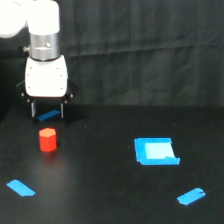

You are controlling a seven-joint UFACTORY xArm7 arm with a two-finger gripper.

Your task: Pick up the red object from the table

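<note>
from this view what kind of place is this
Likely a robot lab test bench, not a home or shop: a white arm's end effector hangs above a matte black table marked with blue tape strips, a black curtain behind, and one red block.

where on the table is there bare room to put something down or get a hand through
Bare table lies between the red object and the blue square patch, and toward the near edge between the two blue tape strips. It is crowded at the exterior view's left, where the pincer hangs just behind the red object.
</note>
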